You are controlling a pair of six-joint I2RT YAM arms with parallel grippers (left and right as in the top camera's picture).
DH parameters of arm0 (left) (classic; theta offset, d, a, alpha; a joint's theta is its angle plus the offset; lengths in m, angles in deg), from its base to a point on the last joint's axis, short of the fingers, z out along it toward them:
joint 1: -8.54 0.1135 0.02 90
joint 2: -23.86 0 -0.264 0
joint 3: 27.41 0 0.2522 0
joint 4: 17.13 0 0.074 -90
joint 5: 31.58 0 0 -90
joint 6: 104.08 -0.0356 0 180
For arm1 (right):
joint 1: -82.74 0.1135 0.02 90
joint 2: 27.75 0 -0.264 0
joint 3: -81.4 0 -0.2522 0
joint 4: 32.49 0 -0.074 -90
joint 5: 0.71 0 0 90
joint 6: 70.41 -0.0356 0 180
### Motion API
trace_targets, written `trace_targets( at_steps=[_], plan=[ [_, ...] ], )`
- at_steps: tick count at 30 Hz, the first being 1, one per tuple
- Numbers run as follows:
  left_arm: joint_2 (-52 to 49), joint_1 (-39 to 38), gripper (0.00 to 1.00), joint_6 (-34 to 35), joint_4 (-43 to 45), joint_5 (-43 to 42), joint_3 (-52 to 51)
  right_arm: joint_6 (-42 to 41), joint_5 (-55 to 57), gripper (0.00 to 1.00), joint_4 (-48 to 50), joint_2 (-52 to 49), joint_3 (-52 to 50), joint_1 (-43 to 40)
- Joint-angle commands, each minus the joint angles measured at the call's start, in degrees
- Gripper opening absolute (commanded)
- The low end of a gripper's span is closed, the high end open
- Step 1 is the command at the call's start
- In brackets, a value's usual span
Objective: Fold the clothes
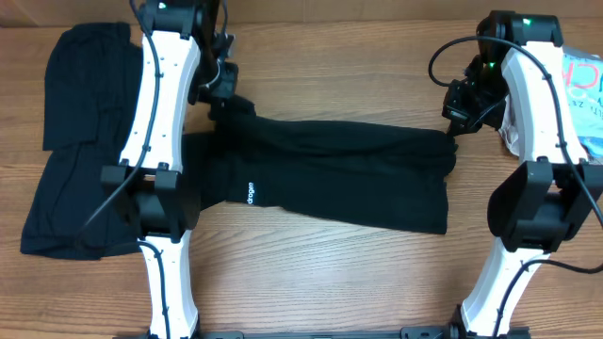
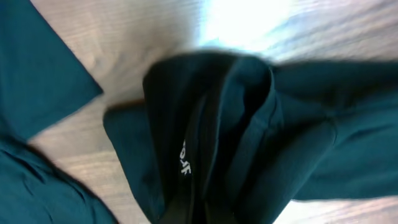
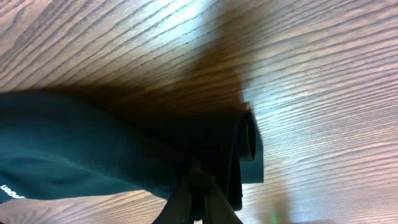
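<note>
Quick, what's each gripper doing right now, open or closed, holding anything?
Left gripper: closed on the black garment.
Right gripper: closed on the same garment's other end.

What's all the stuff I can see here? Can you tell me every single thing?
black garment: one, black with tiny white writing, stretched across the table's middle
heap of clothes: one, black, left side of the table
plastic bag: one, white and blue, far right edge
table: one, light brown wood, under everything
arms: two, white and black, one on each side
left gripper: one, black, pinching the garment's left end
right gripper: one, black, pinching the garment's right end
</note>
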State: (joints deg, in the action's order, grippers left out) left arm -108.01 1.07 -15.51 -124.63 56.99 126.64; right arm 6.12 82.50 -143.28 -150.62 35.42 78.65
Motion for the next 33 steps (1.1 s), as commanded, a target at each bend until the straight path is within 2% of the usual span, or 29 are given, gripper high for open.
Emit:
trace_targets(
  at_steps=[1, 8, 14, 22, 33],
  plan=[
    [1.88, 0.31, 0.04, 0.46, -1.18, 0.33, -2.10, 0.13, 0.74, 0.04, 0.48, 5.88, -0.76, -0.20],
    [2.27, 0.31, 0.04, 2.43, -3.10, -0.02, -2.19, -1.81, 2.93, 0.04, 1.36, 16.59, -6.34, -0.13],
    [2.27, 0.11, 0.04, 2.95, -3.10, -0.07, -2.54, -2.91, 2.89, 0.04, 8.02, 23.47, -21.88, -0.13],
    [2.27, -1.75, 0.04, 2.93, -3.08, 2.03, -5.25, -3.30, 1.51, 0.04, 18.80, 24.24, -39.65, -0.15],
    [2.27, -2.16, 0.04, 2.78, -3.10, 4.48, -11.06, -3.04, 2.27, 0.04, 19.45, 24.24, -41.55, -0.15]
  ],
)
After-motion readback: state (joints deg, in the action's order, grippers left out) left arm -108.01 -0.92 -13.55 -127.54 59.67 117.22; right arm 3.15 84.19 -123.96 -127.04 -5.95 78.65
